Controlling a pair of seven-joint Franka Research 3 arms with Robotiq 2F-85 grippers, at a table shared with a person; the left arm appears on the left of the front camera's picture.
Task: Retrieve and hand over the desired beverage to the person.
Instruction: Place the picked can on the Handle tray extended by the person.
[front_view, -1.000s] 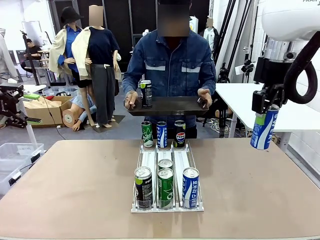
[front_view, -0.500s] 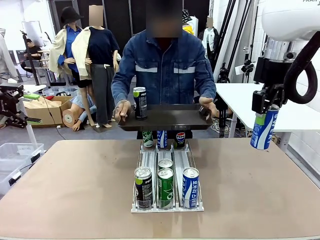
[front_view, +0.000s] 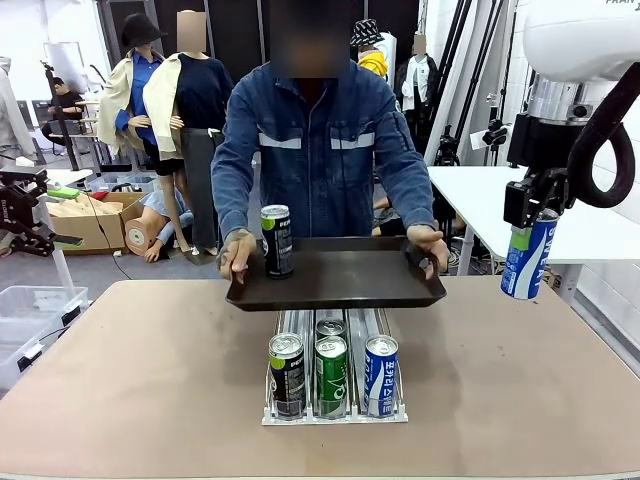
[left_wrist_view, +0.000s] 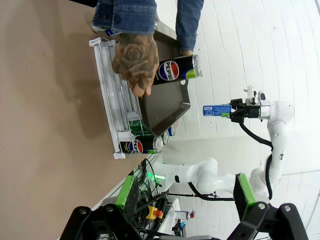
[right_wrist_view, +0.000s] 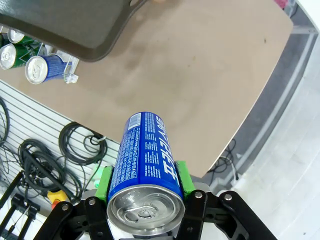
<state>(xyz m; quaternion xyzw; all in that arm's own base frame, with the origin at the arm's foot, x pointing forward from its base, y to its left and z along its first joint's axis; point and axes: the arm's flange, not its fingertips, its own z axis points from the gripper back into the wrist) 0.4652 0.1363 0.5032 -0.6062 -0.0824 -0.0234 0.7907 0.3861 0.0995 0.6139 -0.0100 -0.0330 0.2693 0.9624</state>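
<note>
The person in a blue denim jacket stands at the far side, holding a dark tray in both hands low over the back of the can rack. A black Pepsi can stands upright on the tray's left part. High at the right, above the table, my right gripper is shut on the top of a blue can, which hangs upright. The right wrist view has this blue can between the green pads. My left gripper is open, far from the tray and the Pepsi can.
The rack's front row holds a black can, a green can and a blue can, with another green can behind. Bare tabletop lies on both sides of the rack. A white table stands at the back right.
The person has lowered the tray and brought it forward over the table, hiding the rack's back row of cans. My right gripper and its blue can have not moved.
</note>
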